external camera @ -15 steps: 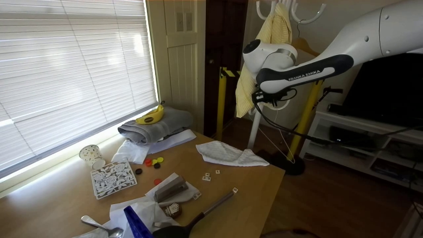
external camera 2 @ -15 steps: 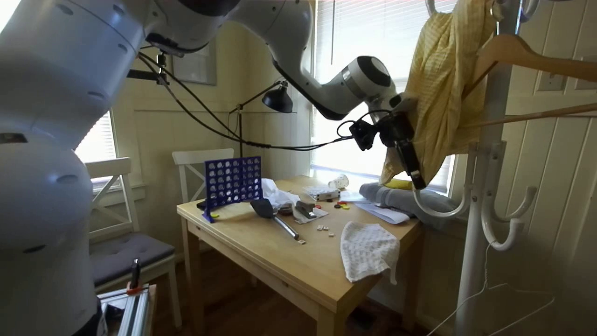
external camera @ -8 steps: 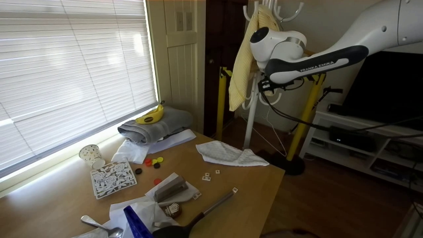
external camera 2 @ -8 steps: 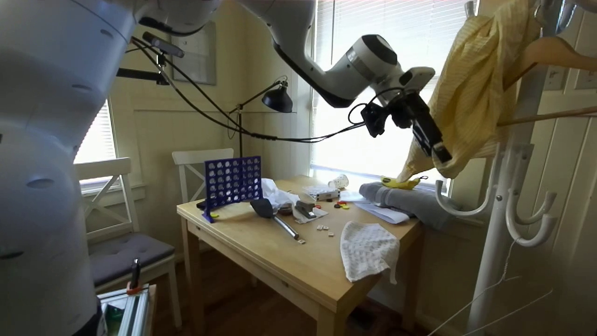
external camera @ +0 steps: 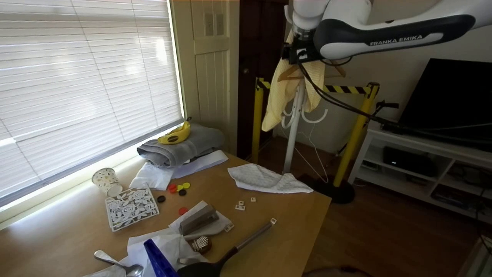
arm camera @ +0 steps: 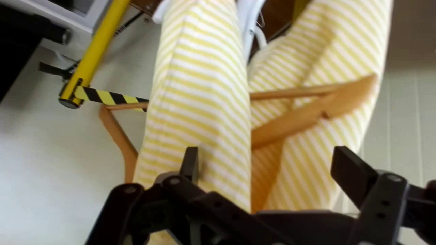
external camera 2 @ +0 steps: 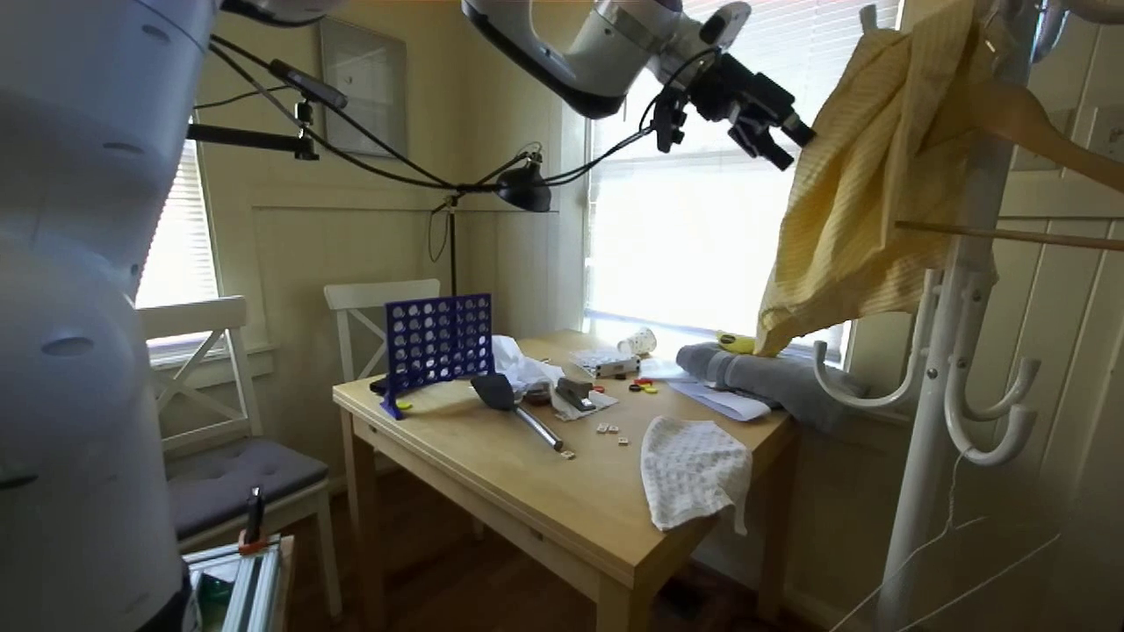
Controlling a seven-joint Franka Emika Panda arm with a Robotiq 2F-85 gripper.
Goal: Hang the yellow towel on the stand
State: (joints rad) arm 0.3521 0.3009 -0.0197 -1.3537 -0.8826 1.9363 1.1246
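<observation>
Robotiq gripper (external camera 2: 788, 145) spread, pinching nothing, ten o'clock from yellow-striped towel (external camera 2: 847, 211) in exterior view. Hasty retreat could snag folds, dragging towel off white coat stand (external camera 2: 919, 491).

You are holding the tool (arm camera: 266, 156) spread wide.
Your arm (external camera: 384, 36) is standing outstretched, the fingers (arm camera: 352, 172) pointing slantwise down.

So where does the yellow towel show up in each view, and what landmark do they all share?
In an exterior view, the yellow towel hangs in the upper half, right of centre.
In an exterior view, the yellow towel hangs at the upper right.
In the wrist view, the yellow towel fills much of the middle, reaching the top edge.
Landmark: the wooden hanger, overlapping the yellow towel in all three.
</observation>
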